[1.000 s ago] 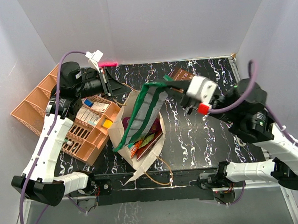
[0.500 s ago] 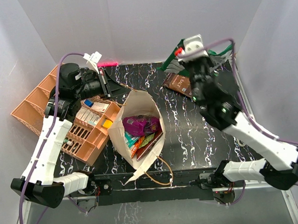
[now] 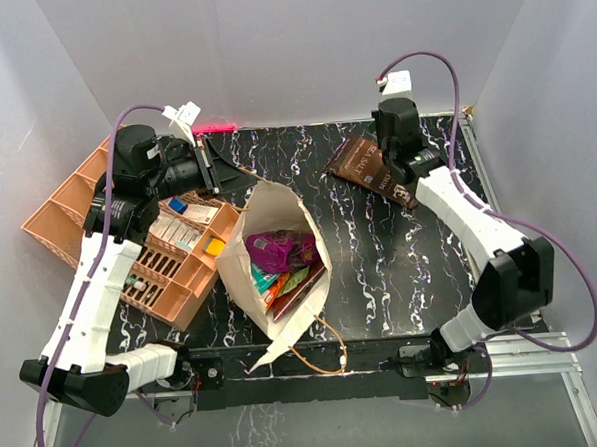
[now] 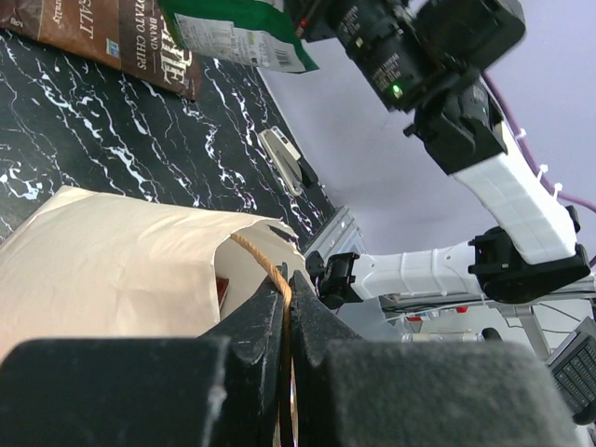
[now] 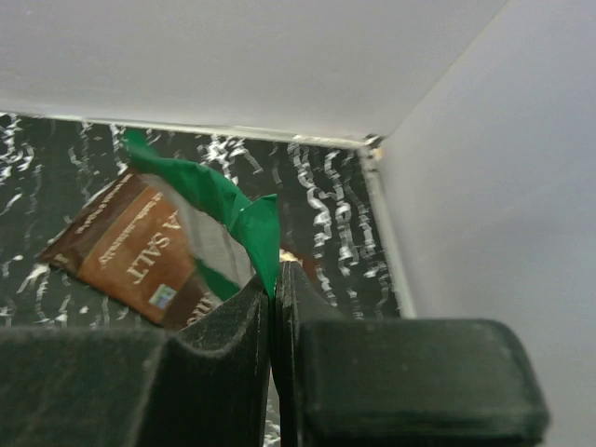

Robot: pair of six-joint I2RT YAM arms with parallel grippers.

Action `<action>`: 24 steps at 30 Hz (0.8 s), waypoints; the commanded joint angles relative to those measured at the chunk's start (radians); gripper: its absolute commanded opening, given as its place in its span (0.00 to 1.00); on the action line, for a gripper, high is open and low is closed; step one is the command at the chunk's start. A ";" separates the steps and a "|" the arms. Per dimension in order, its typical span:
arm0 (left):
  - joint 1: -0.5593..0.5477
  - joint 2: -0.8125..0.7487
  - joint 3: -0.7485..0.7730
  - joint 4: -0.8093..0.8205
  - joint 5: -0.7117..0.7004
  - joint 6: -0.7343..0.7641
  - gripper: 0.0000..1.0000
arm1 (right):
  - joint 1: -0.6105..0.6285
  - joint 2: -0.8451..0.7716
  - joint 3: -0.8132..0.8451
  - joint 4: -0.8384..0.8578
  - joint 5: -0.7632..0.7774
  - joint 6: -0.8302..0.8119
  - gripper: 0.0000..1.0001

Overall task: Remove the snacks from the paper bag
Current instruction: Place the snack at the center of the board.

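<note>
— What is the top like?
— It's a table [image 3: 381, 269], black with white marble veins.
— What lies on it?
— A cream paper bag [image 3: 235, 262] sits left of the middle with its mouth open to the overhead camera. Just beside it on the left is an orange tray [image 3: 68, 211] of compartments, set at an angle, with its outer part reaching past the table's left edge.
— Anything to the right?
— A dark-brown pouch [image 3: 360, 163] lies flat near the far right corner, well apart from the bag. A thin pink strip [image 3: 216, 127] rests at the far edge.
</note>
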 commanded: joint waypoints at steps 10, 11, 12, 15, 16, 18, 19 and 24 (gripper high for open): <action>0.001 -0.031 0.058 0.004 0.003 0.000 0.00 | -0.165 0.196 0.323 0.116 -0.656 0.709 0.07; 0.001 -0.029 0.059 0.004 0.003 0.000 0.00 | -0.188 0.208 0.313 0.143 -0.657 0.732 0.07; 0.001 -0.029 0.059 0.005 0.004 -0.002 0.00 | -0.217 0.226 0.301 0.163 -0.657 0.760 0.07; 0.002 -0.029 0.057 0.010 0.007 -0.010 0.00 | -0.310 0.307 0.253 0.190 -0.676 0.859 0.07; 0.002 -0.030 0.055 0.012 0.008 -0.011 0.00 | -0.335 0.335 0.226 0.210 -0.676 0.868 0.07; 0.001 -0.035 0.047 0.022 0.007 -0.014 0.00 | -0.386 0.367 0.152 0.237 -0.631 0.892 0.07; 0.001 -0.038 0.046 0.023 0.000 -0.015 0.00 | -0.411 0.380 0.088 0.275 -0.606 0.904 0.07; 0.002 -0.037 0.035 0.037 0.013 -0.025 0.00 | -0.503 0.452 -0.037 0.308 -0.604 0.902 0.07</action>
